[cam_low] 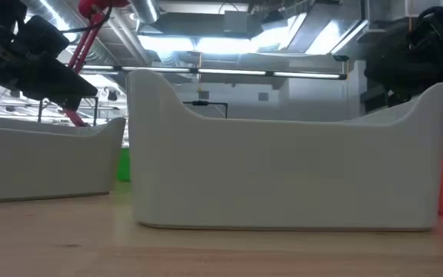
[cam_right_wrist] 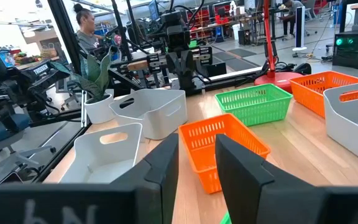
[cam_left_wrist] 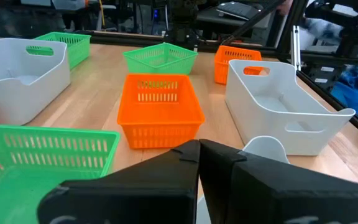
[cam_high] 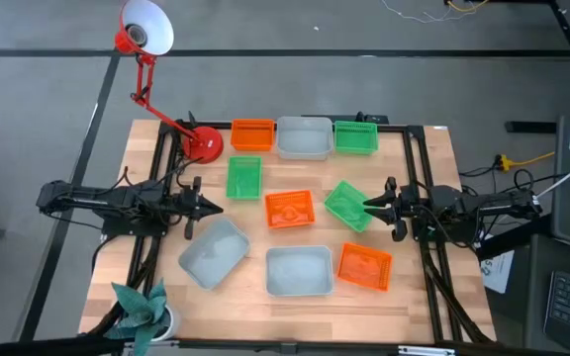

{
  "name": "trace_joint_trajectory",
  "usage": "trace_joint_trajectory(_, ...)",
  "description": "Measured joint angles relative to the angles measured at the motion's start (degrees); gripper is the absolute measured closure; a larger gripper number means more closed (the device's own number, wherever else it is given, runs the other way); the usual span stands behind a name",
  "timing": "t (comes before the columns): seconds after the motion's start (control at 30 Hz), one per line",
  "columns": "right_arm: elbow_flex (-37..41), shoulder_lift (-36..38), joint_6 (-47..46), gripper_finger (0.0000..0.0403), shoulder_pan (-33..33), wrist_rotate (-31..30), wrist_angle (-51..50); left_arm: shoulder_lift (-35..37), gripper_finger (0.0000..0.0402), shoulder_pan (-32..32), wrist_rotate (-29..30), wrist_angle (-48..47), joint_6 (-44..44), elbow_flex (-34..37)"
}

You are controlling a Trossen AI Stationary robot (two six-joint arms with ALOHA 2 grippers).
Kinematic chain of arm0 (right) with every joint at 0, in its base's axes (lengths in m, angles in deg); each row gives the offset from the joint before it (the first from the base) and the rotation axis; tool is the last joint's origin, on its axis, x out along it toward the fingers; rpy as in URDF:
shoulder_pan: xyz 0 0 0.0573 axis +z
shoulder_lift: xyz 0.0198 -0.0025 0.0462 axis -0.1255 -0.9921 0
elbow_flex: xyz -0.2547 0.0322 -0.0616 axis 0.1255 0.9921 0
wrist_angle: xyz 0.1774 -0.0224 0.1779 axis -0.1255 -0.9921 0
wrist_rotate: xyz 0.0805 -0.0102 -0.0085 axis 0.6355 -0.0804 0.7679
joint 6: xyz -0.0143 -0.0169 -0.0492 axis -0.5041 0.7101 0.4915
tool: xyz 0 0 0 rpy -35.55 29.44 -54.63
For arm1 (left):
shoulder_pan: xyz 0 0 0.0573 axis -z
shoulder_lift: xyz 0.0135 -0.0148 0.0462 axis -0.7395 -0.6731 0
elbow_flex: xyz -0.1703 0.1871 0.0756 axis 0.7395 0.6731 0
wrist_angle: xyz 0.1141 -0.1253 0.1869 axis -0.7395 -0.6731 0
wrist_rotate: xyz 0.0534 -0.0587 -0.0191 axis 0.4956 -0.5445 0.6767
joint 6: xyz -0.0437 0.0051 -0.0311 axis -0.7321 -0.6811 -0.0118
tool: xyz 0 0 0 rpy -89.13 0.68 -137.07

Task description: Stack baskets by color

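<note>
Two dark robot arms reach low across a wooden table point(cam_high: 424, 178) from opposite sides, nine small plastic baskets scattered between them. The left arm stretches level from the left edge, its wrist straight and the left gripper point(cam_high: 212, 208) pointing toward the table's middle with its fingers clenched together on nothing, the tips hovering just above the far corner of a tilted grey basket point(cam_high: 213, 253). The right arm mirrors it from the right edge, the right gripper point(cam_high: 370, 206) with its fingers parted a little, the tips well above the edge of a tilted green basket point(cam_high: 346, 206). At the far edge sit an orange basket point(cam_high: 252, 134), a grey basket point(cam_high: 304, 138) and a green basket point(cam_high: 356, 136) in a row, nearly touching. Another green basket point(cam_high: 243, 178) lies left of centre, with an orange basket point(cam_high: 290, 210) in the middle just beside it. Near the front edge a grey basket point(cam_high: 299, 271) stands next to an orange basket point(cam_high: 365, 267). No two baskets are stacked. A red desk lamp point(cam_high: 202, 142) stands at the far left corner, a potted plant point(cam_high: 144, 314) at the near left one. Beyond the table, a person point(cam_right_wrist: 84, 25) is seen in the workshop.
</note>
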Motion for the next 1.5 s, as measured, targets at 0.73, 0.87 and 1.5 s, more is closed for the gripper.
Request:
trace_joint_trajectory(0.73, 0.0, 0.0, 4.6, 0.0298, 0.0, -0.1, 0.0, 0.0, 0.0401, 0.0, 0.0, 0.0, 0.0, 0.0)
trace_joint_trajectory(0.87, 0.0, 0.0, 10.6, 0.0298, 0.0, -0.1, 0.0, 0.0, 0.0401, 0.0, 0.0, 0.0, 0.0, 0.0)
trace_joint_trajectory(1.5, 0.0, 0.0, 7.2, 0.0298, 0.0, -2.6, 0.5, 0.0, 0.0401, 0.0, 1.6, 0.1, 12.9, 0.0)
